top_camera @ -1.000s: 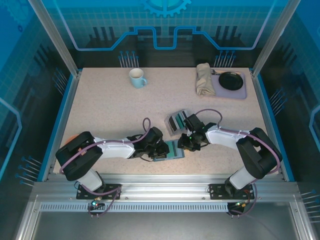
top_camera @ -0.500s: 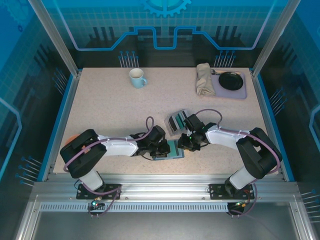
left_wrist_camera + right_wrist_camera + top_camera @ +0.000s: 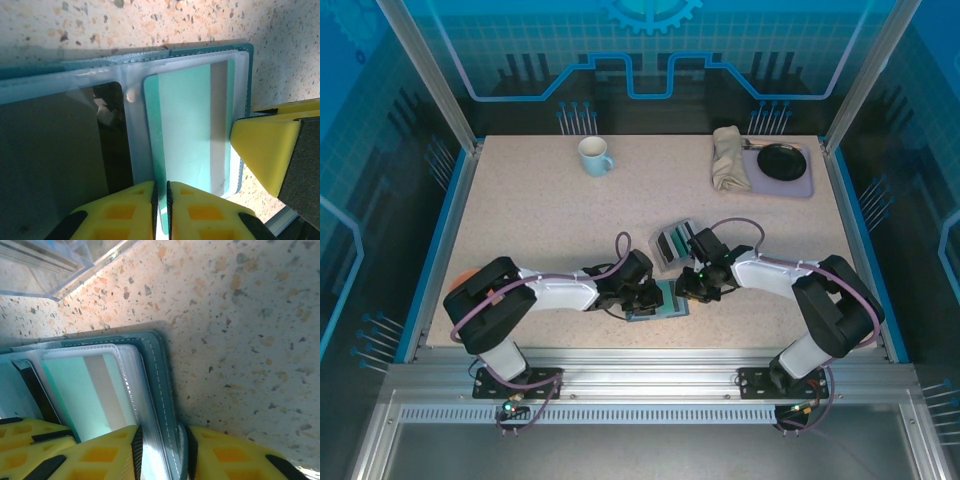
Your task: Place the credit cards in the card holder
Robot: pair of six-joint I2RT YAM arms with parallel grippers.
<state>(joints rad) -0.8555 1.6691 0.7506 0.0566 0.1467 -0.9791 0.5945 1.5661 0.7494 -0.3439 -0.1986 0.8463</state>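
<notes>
The card holder (image 3: 665,299) lies open flat on the table between the two arms, its teal cover (image 3: 248,60) framing clear sleeves. A teal-green credit card (image 3: 187,125) with a pale stripe sits largely under the right-hand clear sleeve. My left gripper (image 3: 161,187) is shut on that card's near edge. A dark card (image 3: 60,145) lies in the left-hand sleeve. My right gripper (image 3: 162,440) is shut on the stitched edge of the card holder (image 3: 155,360), cover and sleeves between its pads. The same teal card (image 3: 85,390) shows in the right wrist view.
A pale grey tiered card rack (image 3: 673,241) stands just behind the holder, close to the right wrist. A light blue mug (image 3: 594,156) is at the back left. At the back right a lilac tray (image 3: 802,183) carries a black bowl (image 3: 780,160), with a folded cloth (image 3: 727,158) beside it.
The left arm has edged slightly to the right, toward the holder, with the card in its fingers. The right arm has not moved.
</notes>
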